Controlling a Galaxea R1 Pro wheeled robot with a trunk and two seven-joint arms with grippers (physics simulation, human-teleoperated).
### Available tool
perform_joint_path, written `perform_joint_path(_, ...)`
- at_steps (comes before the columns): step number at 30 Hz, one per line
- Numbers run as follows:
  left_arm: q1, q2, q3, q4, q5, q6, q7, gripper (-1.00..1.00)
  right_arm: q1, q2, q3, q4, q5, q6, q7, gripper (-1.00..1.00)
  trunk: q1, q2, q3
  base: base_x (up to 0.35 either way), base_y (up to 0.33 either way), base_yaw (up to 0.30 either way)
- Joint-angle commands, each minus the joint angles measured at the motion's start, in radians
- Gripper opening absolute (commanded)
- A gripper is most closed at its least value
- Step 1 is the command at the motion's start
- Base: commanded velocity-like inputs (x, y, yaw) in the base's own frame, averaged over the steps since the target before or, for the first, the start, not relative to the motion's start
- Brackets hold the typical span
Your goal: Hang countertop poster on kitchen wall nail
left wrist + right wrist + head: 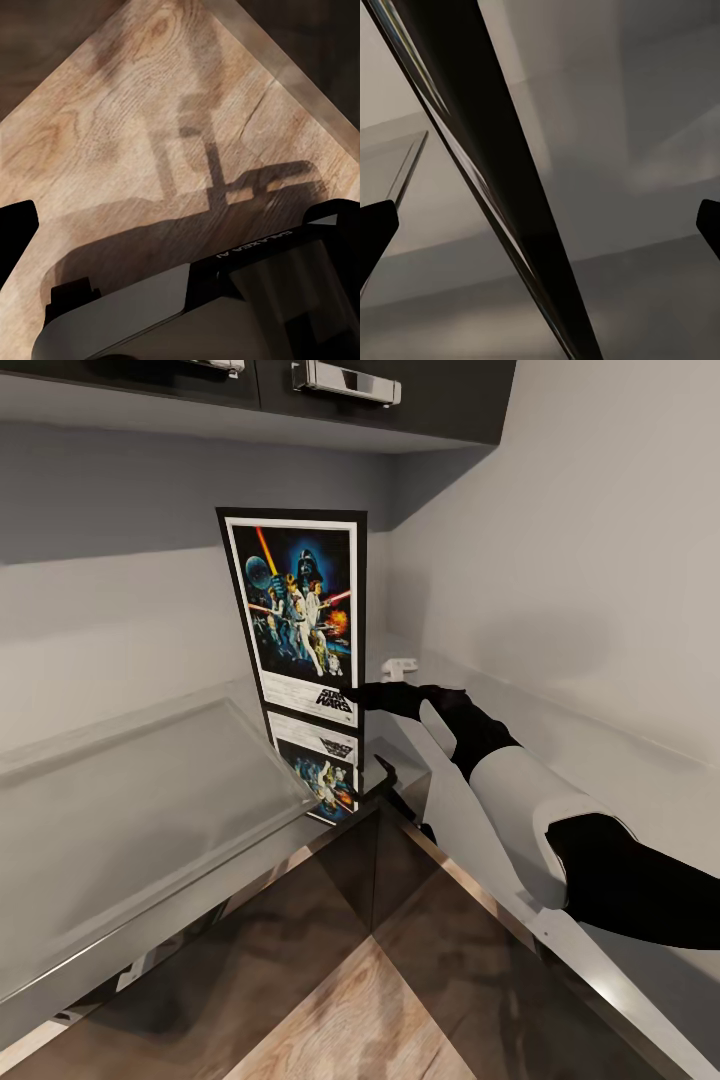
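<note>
The poster (300, 600) stands upright on the glossy kitchen countertop (150, 810), clear of the back wall near the corner. Its mirror image shows in the worktop below it. My right gripper (350, 696) reaches to the poster's lower right edge. In the right wrist view the poster's thin dark edge (502, 187) runs slantwise between the two fingertips (375, 229), which stand wide apart, so the right gripper (540, 225) is open and not clamped. My left gripper (176, 225) hangs open over the wooden floor (150, 112) with nothing in it.
Dark upper cabinets with metal handles (345, 380) hang above the poster. A small white fitting (400, 665) lies on the counter's right-hand run by the wall. Dark cabinet fronts (330, 880) meet at the inner corner, with wooden floor (350, 1000) below. The robot's base (225, 300) shows in the left wrist view.
</note>
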Motion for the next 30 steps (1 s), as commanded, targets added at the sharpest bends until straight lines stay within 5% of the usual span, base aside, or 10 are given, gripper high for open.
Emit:
perform_joint_path(1, 0.000, -0.001, 0.004, -0.001, -0.005, -0.003, -0.005, 1.00, -0.001, 0.000, 0.003, -0.001, -0.009, 0.006, -0.001, -1.00, 0.000, 0.000, -0.001, 0.000, 0.000, 0.000)
perform_joint_path(30, 0.000, -0.001, 0.004, -0.002, -0.005, -0.003, -0.005, 1.00, 0.000, 0.000, 0.004, -0.001, -0.009, 0.005, -0.001, -1.00, 0.000, 0.000, -0.001, 0.000, 0.000, 0.000)
